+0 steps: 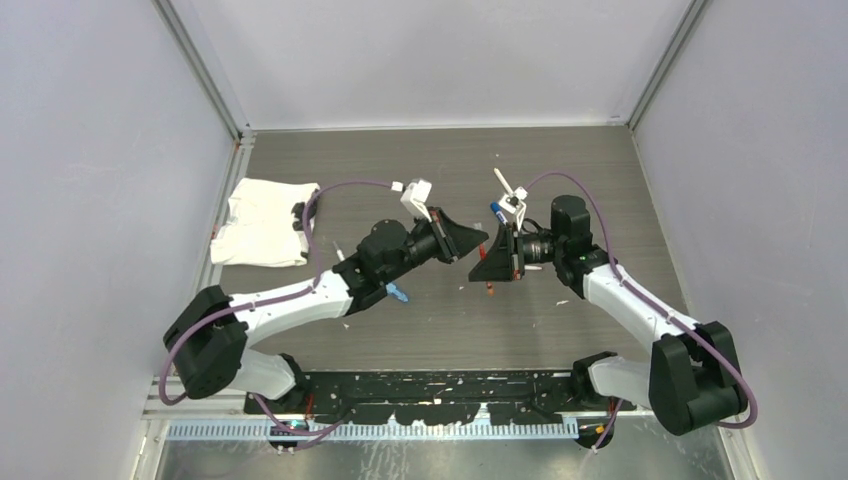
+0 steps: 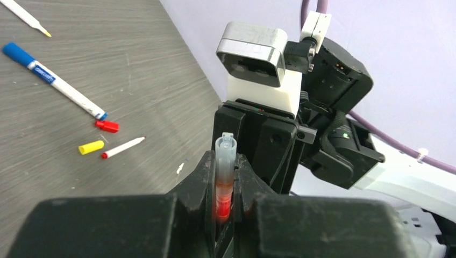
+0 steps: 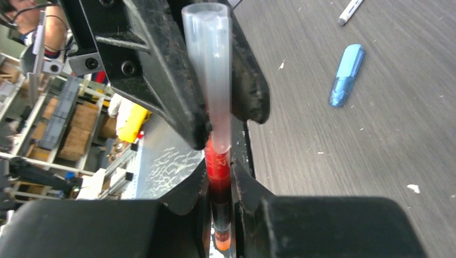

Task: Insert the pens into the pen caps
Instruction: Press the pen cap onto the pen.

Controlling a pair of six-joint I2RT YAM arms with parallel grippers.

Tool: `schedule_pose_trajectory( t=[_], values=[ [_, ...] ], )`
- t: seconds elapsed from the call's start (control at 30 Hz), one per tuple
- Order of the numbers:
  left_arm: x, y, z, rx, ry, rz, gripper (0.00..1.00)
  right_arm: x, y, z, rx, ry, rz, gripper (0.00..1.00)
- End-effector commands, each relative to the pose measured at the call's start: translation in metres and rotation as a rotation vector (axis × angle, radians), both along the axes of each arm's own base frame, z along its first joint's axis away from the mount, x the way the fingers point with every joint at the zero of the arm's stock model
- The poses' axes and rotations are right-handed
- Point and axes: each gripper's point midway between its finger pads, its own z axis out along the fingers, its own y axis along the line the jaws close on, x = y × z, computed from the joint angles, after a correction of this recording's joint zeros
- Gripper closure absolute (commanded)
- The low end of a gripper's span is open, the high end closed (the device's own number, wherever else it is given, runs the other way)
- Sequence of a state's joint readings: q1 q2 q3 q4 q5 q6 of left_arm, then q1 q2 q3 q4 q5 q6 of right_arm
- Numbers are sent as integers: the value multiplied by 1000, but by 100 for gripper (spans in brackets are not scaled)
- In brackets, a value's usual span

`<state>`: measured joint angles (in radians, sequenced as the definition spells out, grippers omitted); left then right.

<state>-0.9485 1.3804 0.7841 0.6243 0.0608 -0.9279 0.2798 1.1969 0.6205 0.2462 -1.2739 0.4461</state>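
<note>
Both grippers meet above the table's middle and hold one pen between them. The pen [image 2: 225, 161] has a pale translucent part and a red part [image 3: 217, 166]. My left gripper [image 2: 226, 164] [image 1: 475, 240] is shut on it, with the pale end sticking out past the fingertips. My right gripper [image 3: 219, 180] [image 1: 488, 262] is shut on its red part. On the table lie a blue-capped pen [image 2: 54, 80], a pen with a yellow tip [image 2: 27, 19], a short red-tipped pen [image 2: 123, 147], a red pen cap [image 2: 107, 126] and a yellow pen cap [image 2: 91, 147].
A white cloth [image 1: 262, 222] lies at the left side of the table. A chunky light-blue oblong piece [image 3: 346, 75] [image 1: 398, 293] rests near the left arm. Grey walls close in the table on three sides.
</note>
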Motion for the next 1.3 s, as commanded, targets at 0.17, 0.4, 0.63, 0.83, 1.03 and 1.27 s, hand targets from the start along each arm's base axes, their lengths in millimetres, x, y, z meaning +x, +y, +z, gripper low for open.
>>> schedule_pose_trajectory(
  t=[0.17, 0.4, 0.63, 0.83, 1.03, 1.27],
  values=[
    [-172, -25, -48, 222, 142, -699, 99, 98, -21, 60, 43, -289, -414, 100],
    [-179, -13, -74, 286, 198, -731, 99, 108, -31, 52, -12, -284, -463, 100],
    [-210, -19, -71, 267, 228, -871, 99, 114, -38, 55, 1, -276, -496, 100],
    [-237, -11, -73, 231, 321, -990, 100, 120, -47, 54, -6, -265, -530, 100],
    [-152, 1, -70, 297, 178, -542, 99, 91, -23, 62, 76, -318, -349, 100],
    [-84, -6, -18, 131, -7, -266, 78, 71, -2, 53, 79, -322, -228, 100]
  ],
)
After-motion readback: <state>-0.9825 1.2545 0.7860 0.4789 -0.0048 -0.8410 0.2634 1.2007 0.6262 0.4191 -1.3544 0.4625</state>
